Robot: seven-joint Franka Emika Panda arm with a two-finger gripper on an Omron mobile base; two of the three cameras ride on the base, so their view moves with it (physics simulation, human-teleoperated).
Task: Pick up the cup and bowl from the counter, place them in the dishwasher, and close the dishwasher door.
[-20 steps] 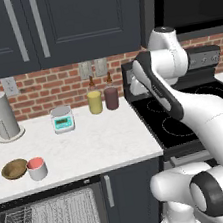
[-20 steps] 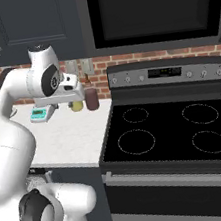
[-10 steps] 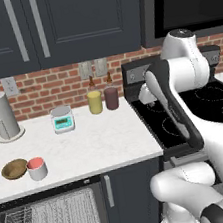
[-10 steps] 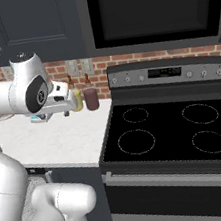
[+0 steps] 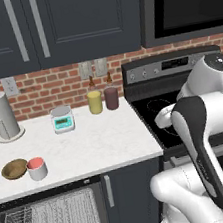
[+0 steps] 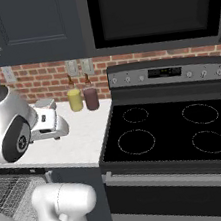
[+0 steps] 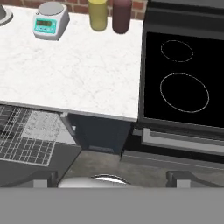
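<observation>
Cup and bowl on the counter

The cup [image 5: 37, 168] sat touching the bowl [image 5: 14, 169] near the counter's [image 5: 97, 141] left front edge. The hand [image 7: 112, 178] was wide open, grasping nothing.

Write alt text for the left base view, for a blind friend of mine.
A white cup and brown bowl sit side by side on a white counter, above an open dishwasher with a wire rack. The robot's white arm rises at right, before a black stove.
</observation>
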